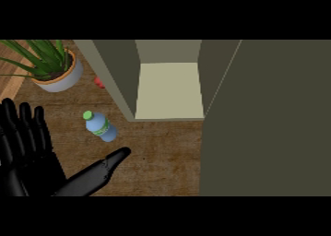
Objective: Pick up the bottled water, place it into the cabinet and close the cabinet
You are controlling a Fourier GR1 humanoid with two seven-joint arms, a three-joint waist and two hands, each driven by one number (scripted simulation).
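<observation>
Head view: left robot hand (28,156) released beside the bottled water (99,126), which looks upright and could topple if the fingers clip it.

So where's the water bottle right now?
In the head view, the water bottle stands on the counter, left of the open cabinet, below the potted plant.

L hand (28,166) open, fingers up
</observation>
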